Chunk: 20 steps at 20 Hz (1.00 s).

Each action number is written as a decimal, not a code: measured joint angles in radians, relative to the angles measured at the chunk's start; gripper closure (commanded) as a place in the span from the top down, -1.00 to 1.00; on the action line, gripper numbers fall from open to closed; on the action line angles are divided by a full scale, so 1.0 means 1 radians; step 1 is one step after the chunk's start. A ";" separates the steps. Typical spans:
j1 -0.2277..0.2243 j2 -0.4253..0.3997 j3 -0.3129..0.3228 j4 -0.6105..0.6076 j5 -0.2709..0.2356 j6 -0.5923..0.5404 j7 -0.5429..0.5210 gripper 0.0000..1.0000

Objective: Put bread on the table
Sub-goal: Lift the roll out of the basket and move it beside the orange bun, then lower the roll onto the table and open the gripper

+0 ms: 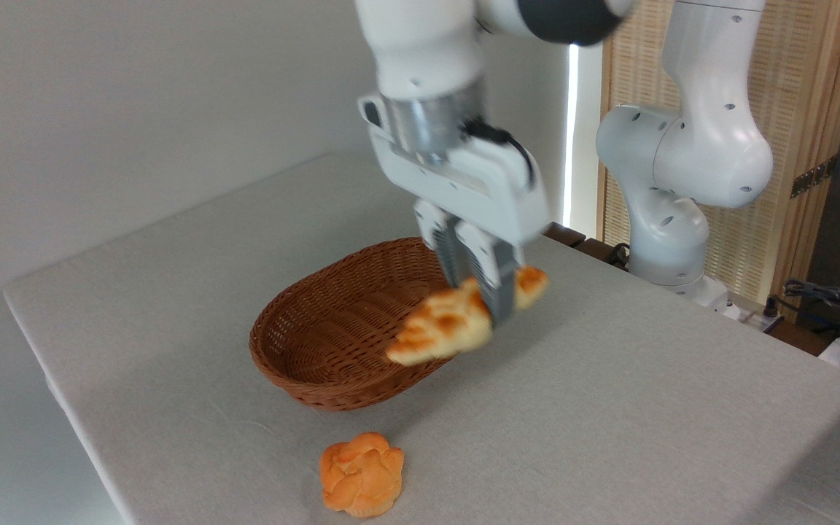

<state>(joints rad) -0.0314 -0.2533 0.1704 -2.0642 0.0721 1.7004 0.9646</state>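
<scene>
Now carry step: fingers [480, 281] clamped on bread [440, 327], basket [332, 332] just below; next, lower onto bare counter [609, 408].

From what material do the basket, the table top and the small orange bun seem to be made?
Basket: woven brown wicker, by its ribbed weave.
Table top: pale grey cloth or felt, matte, with faint creases; the exact fabric is unclear.
Orange bun: baked dough or an imitation; its smooth, even colour leaves this open.

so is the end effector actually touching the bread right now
Touching. The camera view shows the end effector with its fingers clamped across the bread, which hangs lifted above the basket rim.
</scene>
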 measured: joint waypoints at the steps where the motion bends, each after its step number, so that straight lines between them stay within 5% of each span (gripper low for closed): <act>1: 0.001 0.015 0.030 -0.003 0.003 0.006 0.033 -0.20; 3: 0.001 0.046 0.064 -0.015 0.004 0.035 0.062 -0.11; 5: 0.000 0.081 0.070 -0.038 0.004 0.064 0.071 0.36; 11: -0.010 0.155 0.065 -0.063 0.004 0.116 0.071 0.95; 20: -0.010 0.151 0.065 -0.062 0.005 0.116 0.071 1.00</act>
<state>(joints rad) -0.0418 -0.1025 0.2353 -2.1265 0.0766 1.8167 1.0353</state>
